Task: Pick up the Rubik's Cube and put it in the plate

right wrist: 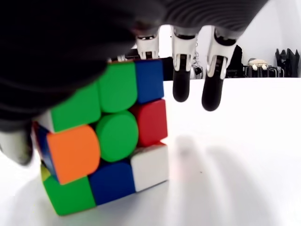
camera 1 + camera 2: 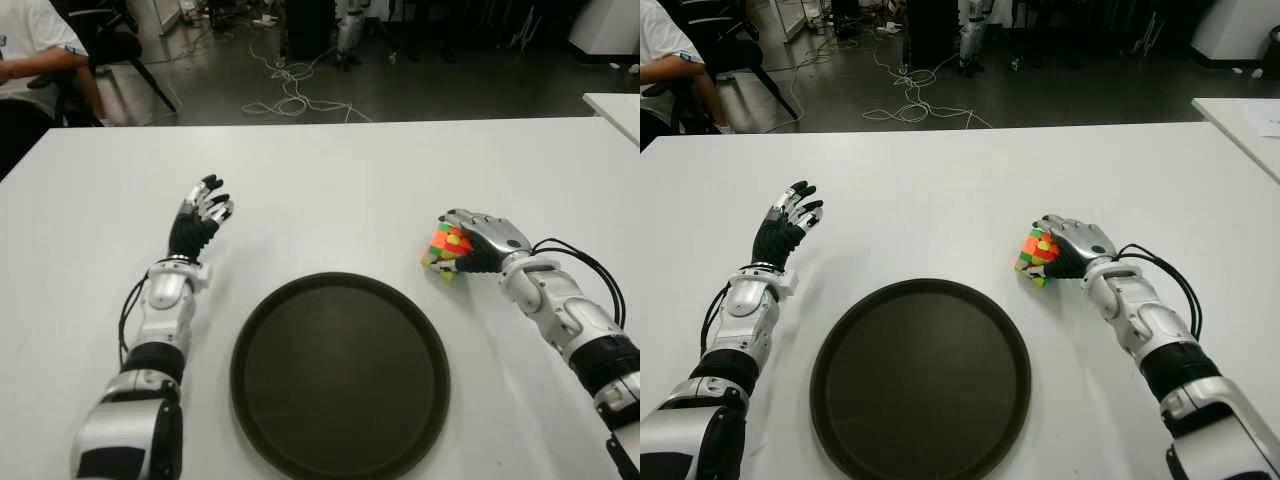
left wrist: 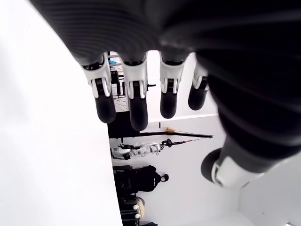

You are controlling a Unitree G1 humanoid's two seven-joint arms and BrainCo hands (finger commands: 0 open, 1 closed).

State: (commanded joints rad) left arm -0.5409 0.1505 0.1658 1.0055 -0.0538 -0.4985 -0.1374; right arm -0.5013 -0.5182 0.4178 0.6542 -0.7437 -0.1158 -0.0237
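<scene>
A wide white table [image 2: 330,180] fills most of the scene, seen from above and in front. Beyond its far edge a dark floor [image 2: 420,90] is seen, with pale cables [image 2: 290,90] lying in loose loops across it. At the far left a seated person [image 2: 35,60] in a white shirt is partly shown, beside a dark chair [image 2: 110,45]. The corner of a second white table [image 2: 615,105] is seen at the far right.

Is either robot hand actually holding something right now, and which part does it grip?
The right hand is open around the Rubik's Cube, not gripping it, beside the plate. The left hand is open and holds nothing.
</scene>
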